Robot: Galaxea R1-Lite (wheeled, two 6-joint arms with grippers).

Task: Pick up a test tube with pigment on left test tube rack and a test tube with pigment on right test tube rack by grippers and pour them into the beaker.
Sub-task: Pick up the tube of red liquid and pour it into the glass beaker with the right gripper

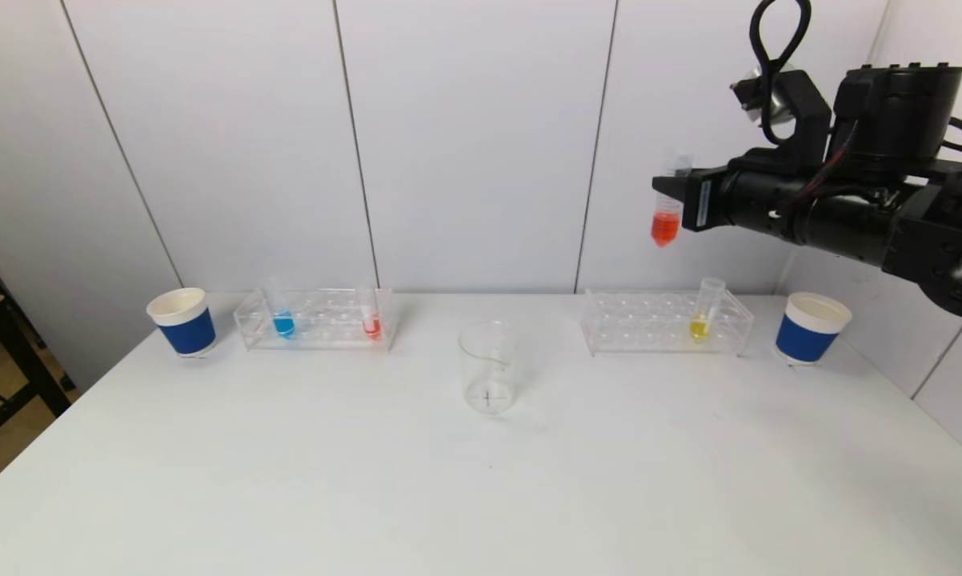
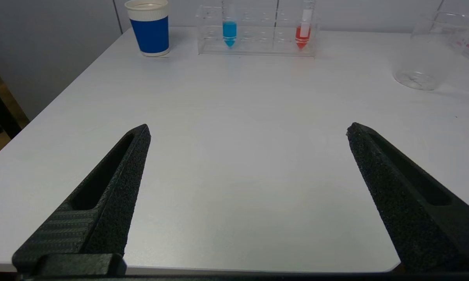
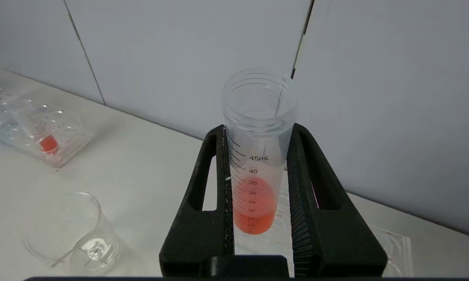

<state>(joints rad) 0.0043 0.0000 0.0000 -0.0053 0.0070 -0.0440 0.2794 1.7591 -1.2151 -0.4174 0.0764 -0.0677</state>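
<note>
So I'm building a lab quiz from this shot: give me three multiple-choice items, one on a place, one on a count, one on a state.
1. Where is the beaker?
A. between the racks
B. beside the left cup
C. in the right rack

2. How many tubes stand in the left rack?
A. one
B. two
C. three

3. What is the right gripper doing?
A. hanging open
B. resting on the table
C. holding the orange tube

Answers:
A, it stands mid-table between both racks.
B, one blue, one red.
C, its fingers clamp the tube high above the right rack.
</note>
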